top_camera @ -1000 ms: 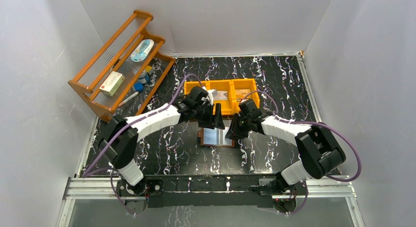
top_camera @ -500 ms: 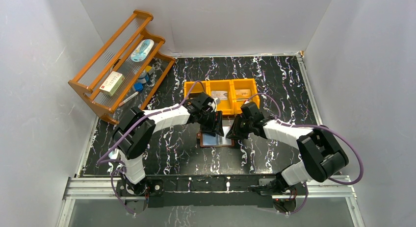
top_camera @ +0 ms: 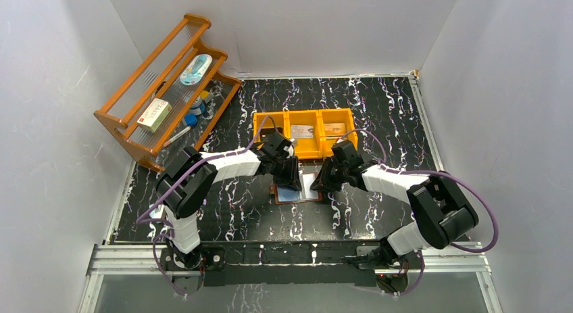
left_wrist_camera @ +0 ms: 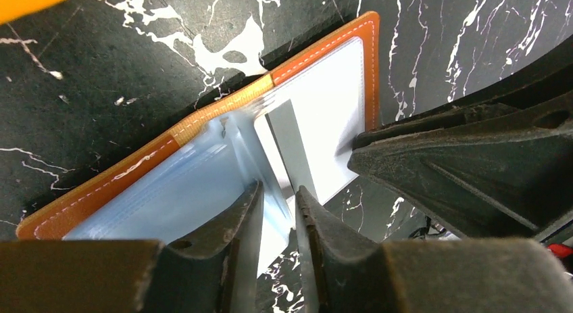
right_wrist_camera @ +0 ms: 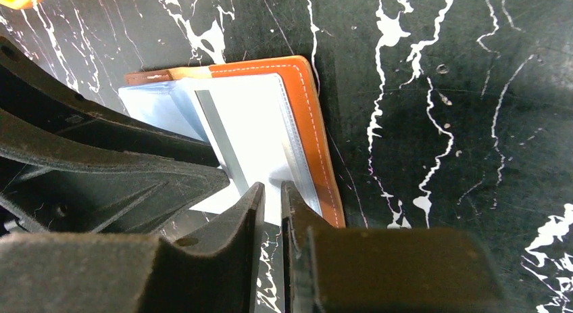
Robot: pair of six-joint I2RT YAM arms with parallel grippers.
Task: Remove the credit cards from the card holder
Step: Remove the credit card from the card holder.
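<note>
Leather card holder (top_camera: 289,197) lies open mid-table between the arms. Left wrist: left gripper (left_wrist_camera: 277,191) pinches a floppy, slick pocket leaf (left_wrist_camera: 233,154); the stiff grey card (left_wrist_camera: 292,147) looks graspable by its exposed edge. Right wrist: right gripper (right_wrist_camera: 271,191) fingers nearly together, grip unclear.

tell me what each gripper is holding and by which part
Left gripper pinches a clear pocket leaf of the card holder; right gripper appears to pinch its white page by the edge.
</note>
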